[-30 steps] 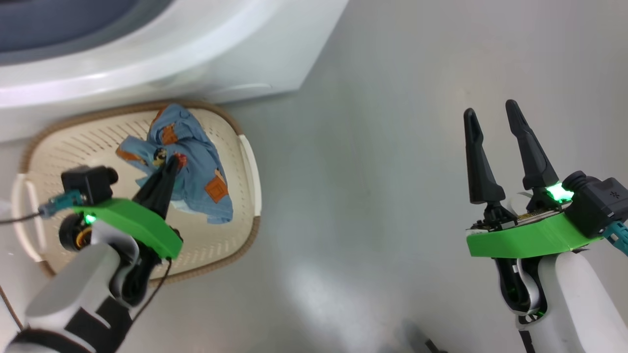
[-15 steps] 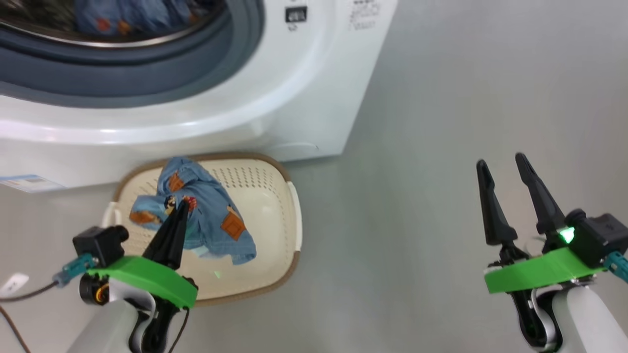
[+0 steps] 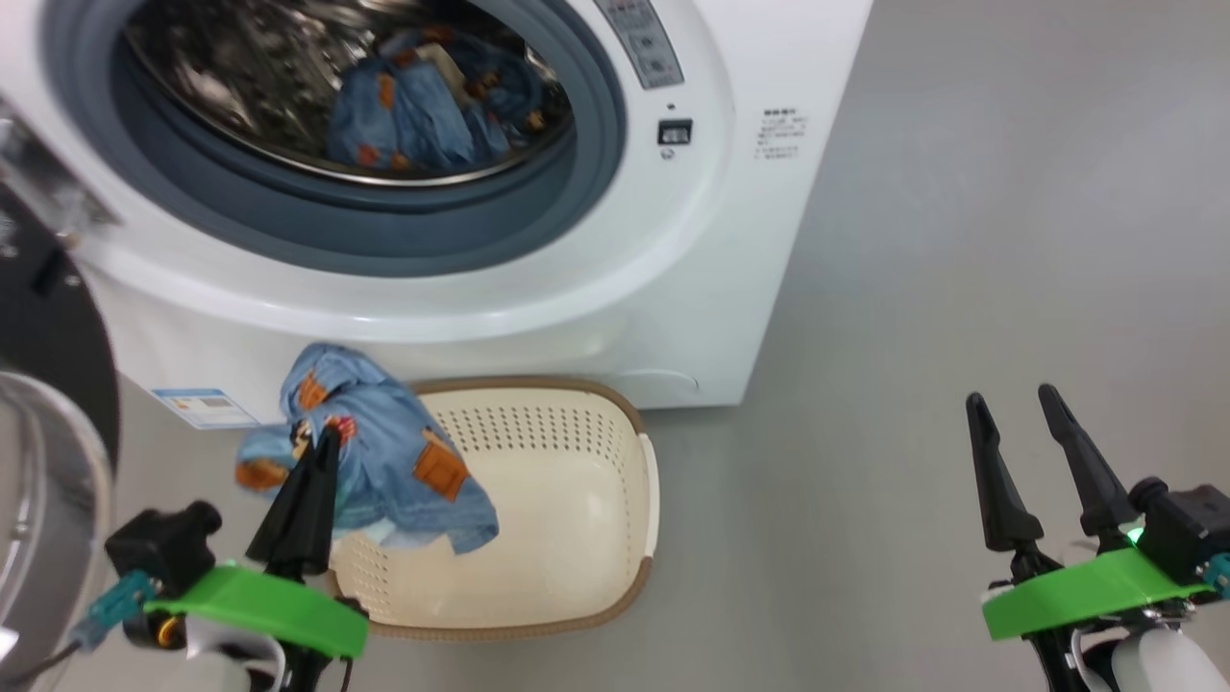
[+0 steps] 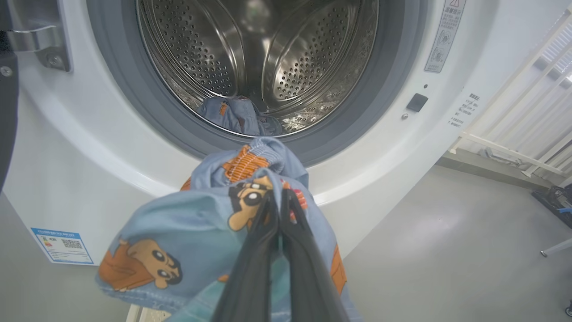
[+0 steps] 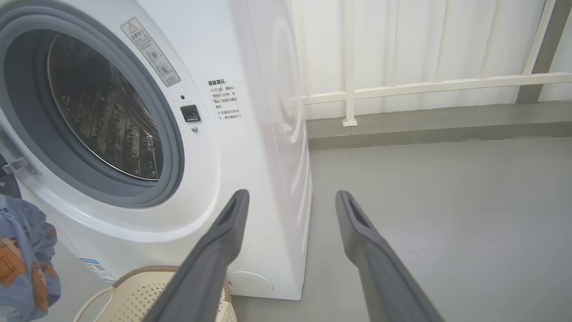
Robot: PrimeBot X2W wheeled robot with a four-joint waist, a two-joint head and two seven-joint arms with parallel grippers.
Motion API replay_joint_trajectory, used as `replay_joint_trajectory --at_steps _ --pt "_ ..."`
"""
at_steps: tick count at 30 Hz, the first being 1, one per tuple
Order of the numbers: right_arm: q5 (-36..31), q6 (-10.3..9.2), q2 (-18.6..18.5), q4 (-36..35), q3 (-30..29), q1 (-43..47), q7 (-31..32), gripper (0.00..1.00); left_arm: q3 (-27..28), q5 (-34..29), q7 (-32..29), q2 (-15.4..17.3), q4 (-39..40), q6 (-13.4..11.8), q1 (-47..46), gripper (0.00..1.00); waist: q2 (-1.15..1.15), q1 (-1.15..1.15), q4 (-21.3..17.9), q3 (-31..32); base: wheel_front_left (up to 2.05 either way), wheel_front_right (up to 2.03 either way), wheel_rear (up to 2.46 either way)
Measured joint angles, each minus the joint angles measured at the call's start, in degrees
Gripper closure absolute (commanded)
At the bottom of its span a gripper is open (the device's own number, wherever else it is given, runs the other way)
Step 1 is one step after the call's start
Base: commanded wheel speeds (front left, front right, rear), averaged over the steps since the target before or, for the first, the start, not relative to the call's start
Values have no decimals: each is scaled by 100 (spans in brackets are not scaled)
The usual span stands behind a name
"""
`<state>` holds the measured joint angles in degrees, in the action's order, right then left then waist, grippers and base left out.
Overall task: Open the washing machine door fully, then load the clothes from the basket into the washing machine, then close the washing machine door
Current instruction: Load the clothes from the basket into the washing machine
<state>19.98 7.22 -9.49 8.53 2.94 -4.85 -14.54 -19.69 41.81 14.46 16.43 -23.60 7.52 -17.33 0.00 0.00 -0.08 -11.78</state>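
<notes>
Jaws clamped on a garment point(image 3: 384, 461), the left gripper point(image 3: 322, 440) has raised it from the basket point(image 3: 586, 610) toward the washing machine point(image 3: 730, 240); the right gripper point(image 3: 1011, 396) holds its jaws apart.

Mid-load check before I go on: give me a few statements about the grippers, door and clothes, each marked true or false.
1. The left gripper is shut on a light-blue garment. True.
2. The right gripper holds clothing. False: it is open and empty.
3. The washing machine door is closed. False: it stands open at the left, leaving the drum exposed.
4. Another garment lies in the drum. True.
5. The held garment is inside the drum. False: it hangs over the basket, in front of the machine.
</notes>
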Motion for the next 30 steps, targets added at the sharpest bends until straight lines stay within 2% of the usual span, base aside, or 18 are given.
replay_joint_trajectory --at_steps 7,15,30 --pt "68 0 -15 40 -131 332 0 0 461 -371 0 -115 545 0 663 100 0 0 220 401 0 0 0" --pt "69 0 -8 13 -186 493 0 0 877 -665 0 -168 1065 0 1179 100 0 0 452 588 0 0 0" --pt "74 0 10 -7 -275 555 0 0 1104 -829 0 -307 1437 0 1415 100 0 0 557 529 0 0 0"
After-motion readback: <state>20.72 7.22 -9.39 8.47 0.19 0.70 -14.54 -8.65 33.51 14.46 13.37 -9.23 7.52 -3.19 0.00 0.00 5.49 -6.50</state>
